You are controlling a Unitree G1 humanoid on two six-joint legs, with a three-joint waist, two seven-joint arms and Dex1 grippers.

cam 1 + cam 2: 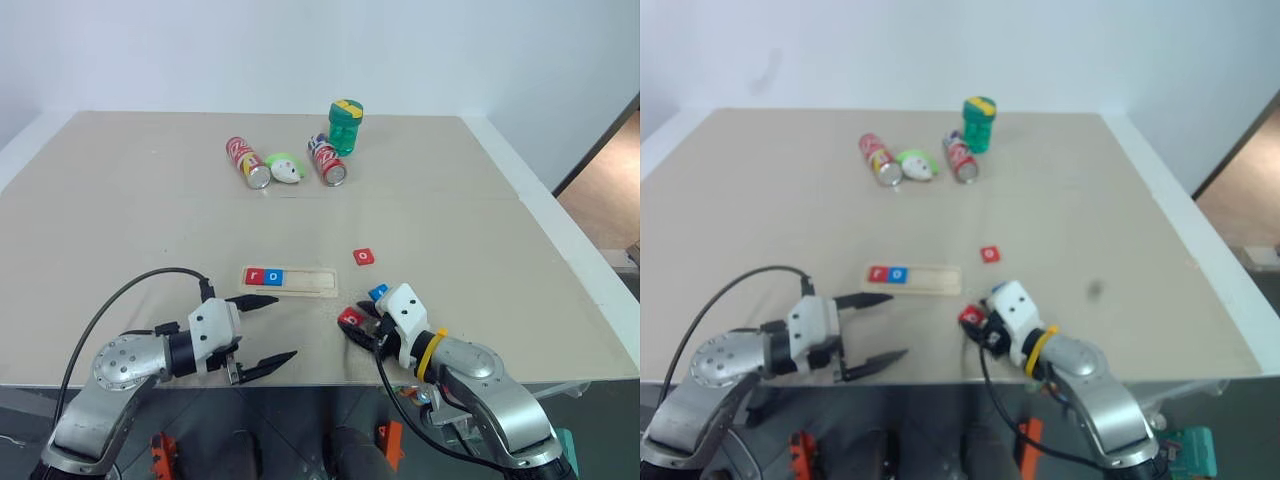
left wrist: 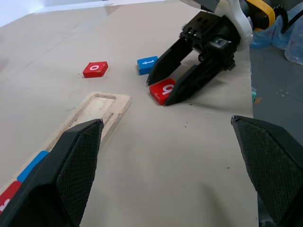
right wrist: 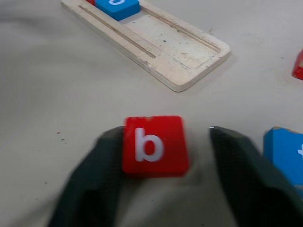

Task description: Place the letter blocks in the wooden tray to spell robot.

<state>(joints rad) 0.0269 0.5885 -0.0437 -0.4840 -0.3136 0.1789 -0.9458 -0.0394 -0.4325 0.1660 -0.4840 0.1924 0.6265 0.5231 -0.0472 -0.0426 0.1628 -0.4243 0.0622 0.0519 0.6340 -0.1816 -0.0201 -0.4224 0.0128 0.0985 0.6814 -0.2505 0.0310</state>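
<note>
Currently we see the wooden tray (image 1: 289,281) lying flat on the beige desk (image 1: 450,220), with a red r block (image 1: 254,275) and a blue o block (image 1: 276,276) seated side by side at its left end; the rest of the groove is bare wood.

Our right tool (image 3: 163,156) is down at the desk surface, straddling the red b block (image 3: 153,145). In the right wrist view one finger (image 3: 102,175) touches the block's edge, while a clear gap separates the block from the other finger, so the tool is partly closed around the block but not clenched on it. The b block lies flat on the desk, near the tray's right end.

A blue t block (image 2: 147,64) lies just beside the right tool, apart from the b block. A second red o block (image 1: 363,257) lies alone, beyond the tray's right end.

Our left tool (image 1: 260,334) hovers near the tray's left end, fingers spread wide and released, grasping nothing.

At the far side of the desk we note two red soda cans (image 1: 247,162) on their sides, a small white and green toy (image 1: 286,168) between them, and a green bottle (image 1: 345,127) standing upright.
</note>
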